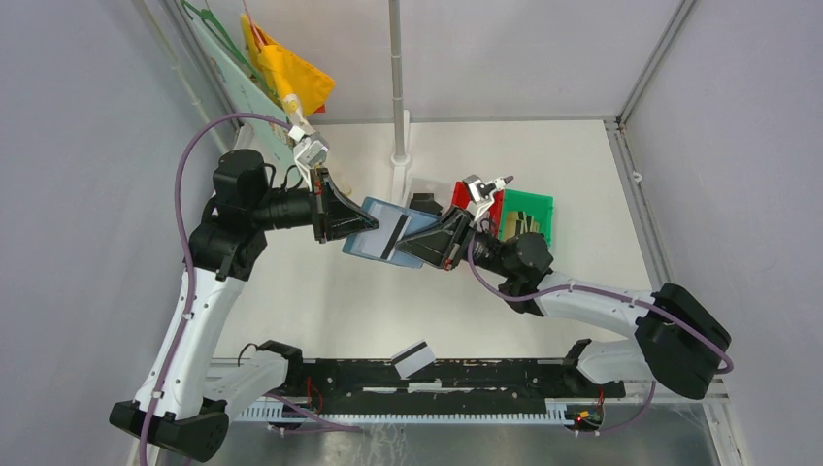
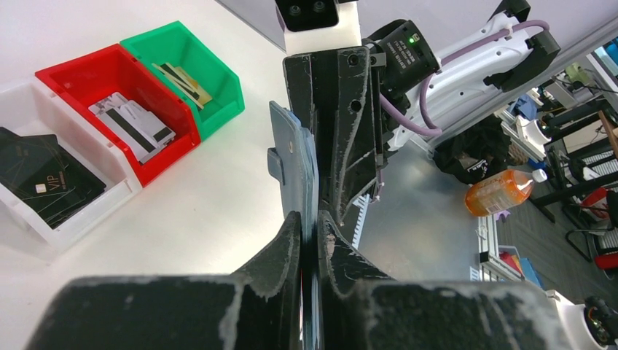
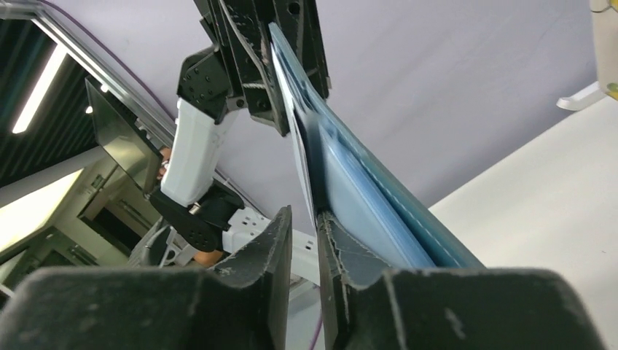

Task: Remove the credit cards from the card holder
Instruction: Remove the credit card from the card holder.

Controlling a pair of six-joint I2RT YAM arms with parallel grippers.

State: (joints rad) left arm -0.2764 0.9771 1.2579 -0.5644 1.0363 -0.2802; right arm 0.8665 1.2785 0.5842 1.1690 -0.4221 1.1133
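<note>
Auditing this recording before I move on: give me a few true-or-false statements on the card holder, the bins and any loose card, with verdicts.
1. The left gripper is clamped on the blue card holder, held off the table. True.
2. The red bin is empty. False: grey striped cards lie in it.
3. A striped card lies on the black bar between the arm bases. True.
4. The green bin stands between the other two. False: the red bin is in the middle, with the white bin on its other side.

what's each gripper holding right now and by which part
Left gripper clamps the card holder by one end; right gripper straddles a credit card edge, grip unclear.
</note>
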